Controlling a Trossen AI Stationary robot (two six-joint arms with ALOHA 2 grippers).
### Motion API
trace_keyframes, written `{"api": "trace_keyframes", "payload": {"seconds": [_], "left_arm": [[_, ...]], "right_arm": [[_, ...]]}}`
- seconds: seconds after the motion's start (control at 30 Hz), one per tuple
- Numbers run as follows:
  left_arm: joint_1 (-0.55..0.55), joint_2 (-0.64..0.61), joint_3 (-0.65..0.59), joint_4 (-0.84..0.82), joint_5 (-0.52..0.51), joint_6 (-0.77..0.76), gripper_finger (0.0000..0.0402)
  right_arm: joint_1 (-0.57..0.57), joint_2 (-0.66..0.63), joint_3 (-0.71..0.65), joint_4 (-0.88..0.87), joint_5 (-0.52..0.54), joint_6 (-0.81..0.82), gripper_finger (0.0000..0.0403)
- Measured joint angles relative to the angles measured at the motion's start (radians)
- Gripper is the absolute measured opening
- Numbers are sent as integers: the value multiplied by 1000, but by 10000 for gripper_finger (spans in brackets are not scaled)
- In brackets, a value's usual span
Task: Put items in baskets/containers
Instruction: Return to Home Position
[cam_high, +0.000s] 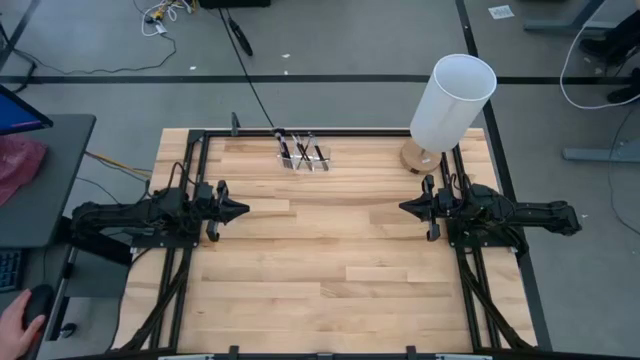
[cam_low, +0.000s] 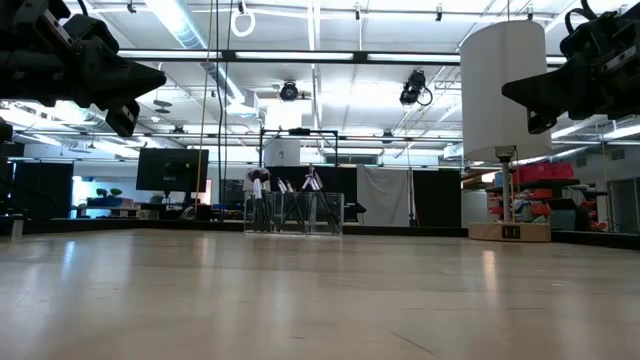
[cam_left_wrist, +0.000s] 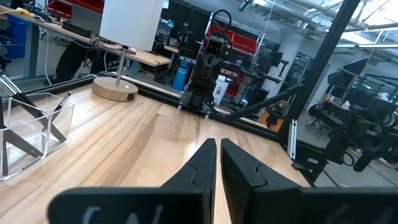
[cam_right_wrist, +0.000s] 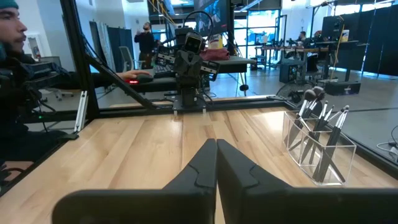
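Observation:
The clear organiser box (cam_high: 304, 155) stands near the table's far edge, left of the lamp. Several slim dark makeup brushes (cam_high: 300, 150) stand in it, tufts up, leaning against its walls; they also show as brushes (cam_right_wrist: 320, 121) in the right wrist view and brushes (cam_low: 290, 205) in the low view. My left gripper (cam_high: 240, 209) hovers shut at the table's left side, pointing right. My right gripper (cam_high: 405, 207) hovers shut at the right side, pointing left. Both are well above the wood and far from the box.
A tall white cylinder lamp (cam_high: 452, 100) on a round wooden base (cam_high: 422, 156) stands at the far right corner. Black frame rails (cam_high: 190, 180) run along the table's sides. A person (cam_right_wrist: 15, 56) sits beyond the left side; a hand (cam_high: 15, 318) rests there.

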Motion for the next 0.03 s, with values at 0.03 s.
{"api": "trace_keyframes", "payload": {"seconds": [0.03], "left_arm": [[0, 0, 0, 0, 0, 0, 26]], "right_arm": [[0, 0, 0, 0, 0, 0, 13]]}}
